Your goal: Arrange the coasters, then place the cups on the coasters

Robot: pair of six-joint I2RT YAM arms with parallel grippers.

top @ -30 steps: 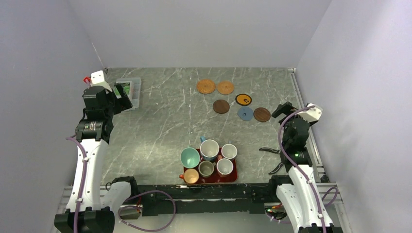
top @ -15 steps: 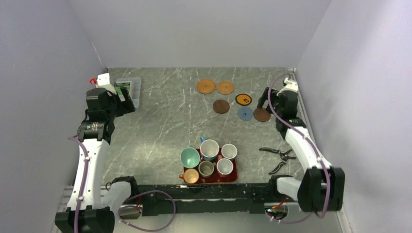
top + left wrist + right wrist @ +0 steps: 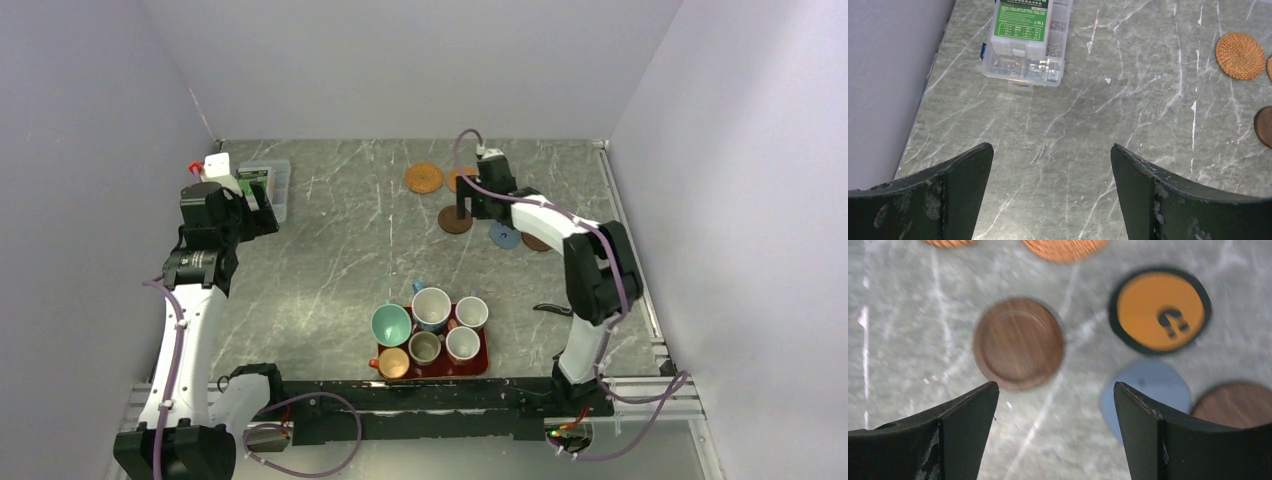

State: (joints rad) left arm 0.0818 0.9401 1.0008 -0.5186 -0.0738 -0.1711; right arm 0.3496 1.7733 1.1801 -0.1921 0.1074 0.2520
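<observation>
The coasters lie at the back of the table: a tan one (image 3: 424,178) (image 3: 1240,55), a second tan one (image 3: 1064,247), a dark brown one (image 3: 455,222) (image 3: 1018,342), a black one with an orange face (image 3: 1159,310), a blue-grey one (image 3: 505,237) (image 3: 1148,390) and another dark brown one (image 3: 1235,405). My right gripper (image 3: 468,212) (image 3: 1055,383) hovers open and empty above bare table between the first dark brown coaster and the blue-grey one. The cups, including a teal one (image 3: 391,324) and a large white one (image 3: 431,307), stand on a red tray (image 3: 484,366). My left gripper (image 3: 262,205) (image 3: 1052,146) is open and empty at the far left.
A clear plastic parts box (image 3: 268,185) (image 3: 1027,40) with a green label sits at the back left by the wall. Black-handled pliers (image 3: 552,310) lie at the right, partly behind my right arm. Walls close in three sides.
My right arm has swung from the table's right edge leftward and forward, ending over the coasters. The left arm has barely shifted.
</observation>
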